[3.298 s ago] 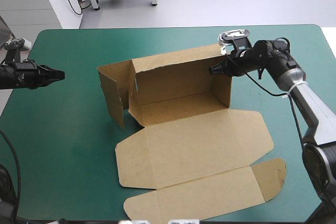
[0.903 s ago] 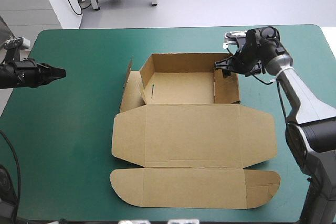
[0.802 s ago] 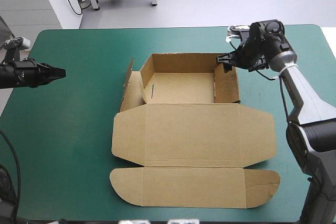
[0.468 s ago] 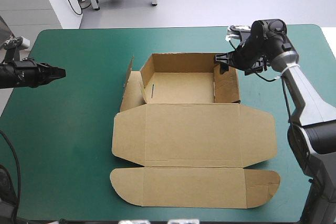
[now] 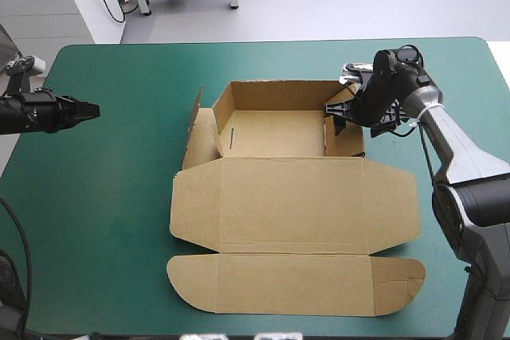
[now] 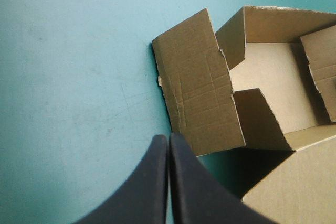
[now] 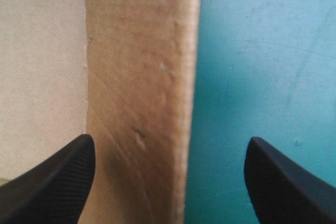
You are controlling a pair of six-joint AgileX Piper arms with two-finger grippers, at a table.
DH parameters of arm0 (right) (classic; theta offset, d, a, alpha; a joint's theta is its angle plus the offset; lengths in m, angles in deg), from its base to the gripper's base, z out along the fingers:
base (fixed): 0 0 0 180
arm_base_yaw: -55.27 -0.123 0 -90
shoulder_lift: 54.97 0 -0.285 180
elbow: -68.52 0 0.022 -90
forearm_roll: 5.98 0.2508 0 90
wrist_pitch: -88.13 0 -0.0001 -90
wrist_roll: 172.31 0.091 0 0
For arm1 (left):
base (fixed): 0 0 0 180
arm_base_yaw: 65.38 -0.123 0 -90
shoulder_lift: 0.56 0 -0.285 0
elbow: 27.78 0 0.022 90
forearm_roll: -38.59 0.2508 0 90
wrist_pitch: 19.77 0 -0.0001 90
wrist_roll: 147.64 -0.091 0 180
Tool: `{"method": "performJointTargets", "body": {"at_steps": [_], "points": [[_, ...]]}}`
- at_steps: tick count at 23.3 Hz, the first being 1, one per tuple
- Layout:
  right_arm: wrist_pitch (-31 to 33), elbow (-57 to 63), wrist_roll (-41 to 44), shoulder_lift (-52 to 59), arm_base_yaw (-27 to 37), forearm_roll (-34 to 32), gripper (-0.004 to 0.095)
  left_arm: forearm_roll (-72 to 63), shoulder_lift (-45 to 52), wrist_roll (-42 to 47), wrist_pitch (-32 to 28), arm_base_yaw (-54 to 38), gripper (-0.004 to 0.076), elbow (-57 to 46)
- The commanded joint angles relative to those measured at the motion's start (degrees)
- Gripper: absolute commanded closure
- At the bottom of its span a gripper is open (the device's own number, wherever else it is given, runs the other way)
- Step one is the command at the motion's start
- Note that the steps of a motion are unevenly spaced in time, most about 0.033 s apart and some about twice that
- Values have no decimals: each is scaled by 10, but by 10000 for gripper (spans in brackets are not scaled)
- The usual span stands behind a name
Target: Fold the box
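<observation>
We see the left gripper (image 5: 93, 108) pinched closed over the teal-green cover (image 5: 111, 197), well apart from the box (image 5: 295, 212), which sits mid-table w/ far walls up & lid flat; right gripper (image 5: 335, 111) spread wide, straddling the right wall (image 7: 139, 77)

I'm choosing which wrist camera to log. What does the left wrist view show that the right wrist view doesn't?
Only the left wrist view: the shut left gripper, apart from the box, whose left flap leans outward. Only the right wrist view: the open right gripper with the box's right wall between its fingers. Both: brown board and the teal-green cover.
</observation>
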Motion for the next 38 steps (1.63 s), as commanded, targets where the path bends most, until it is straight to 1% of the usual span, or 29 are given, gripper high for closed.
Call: {"method": "performJointTargets", "body": {"at_steps": [1, 2, 3, 5, 7, 8, 9, 11, 18, 20, 22, 23, 25, 28, 29, 31, 33, 35, 36, 37, 38], "points": [[0, -12, -3, 15, 4, 5, 279, -41, 23, 4, 13, -2, 731, 13], [1, -12, -3, 14, 4, 5, 322, -41, 23, 4, 13, -2, 731, 13], [2, -12, -3, 12, 4, 3, 390, -41, 23, 4, 13, -2, 731, 13], [3, -12, -3, 12, 4, -1, 570, -41, 23, 4, 13, -2, 731, 13], [5, -13, -11, 12, 4, -2, 786, -41, 23, 4, 13, -2, 731, 13], [8, -13, -18, 12, 4, -2, 873, -41, 23, 4, 13, -2, 731, 13], [12, -13, -27, 12, 4, 0, 924, -41, 23, 4, 13, -2, 731, 13], [20, -16, -40, 12, 4, 2, 918, -41, 23, 4, 15, -2, 731, 13], [20, -48, -71, 46, 4, 11, 919, -40, 23, 3, 16, -2, 731, 13], [20, -57, -91, 79, 4, 14, 924, -40, 22, 3, 15, -2, 731, 13], [20, -58, -98, 123, 4, 16, 929, -38, 21, 3, -5, -2, 731, 13], [20, -58, -104, 153, 4, 34, 929, -38, 17, 3, -19, -2, 731, 13], [20, -58, -114, 191, 4, 70, 929, -38, 11, 3, -23, -2, 731, 13], [20, -59, -121, 239, 4, 93, 929, -36, -6, 3, -26, -2, 731, 13], [20, -59, -121, 246, 4, 95, 929, -35, -9, 3, -27, -2, 731, 13], [18, -60, -130, 253, 4, 119, 927, -44, -24, 6, -28, -2, 731, 13], [9, -60, -134, 254, 4, 133, 927, -77, -36, 16, -25, 8, 732, 13], [-8, -60, -134, 252, 4, 142, 927, -58, -42, 59, -24, 41, 732, 13], [-23, -60, -134, 250, 4, 152, 927, -15, -42, 75, -45, 76, 732, 13], [-30, -60, -135, 249, 4, 154, 927, 14, -42, 111, -65, 107, 731, 13], [-32, -60, -137, 246, 4, 156, 927, 22, -42, 120, -75, 124, 731, 13]]}}
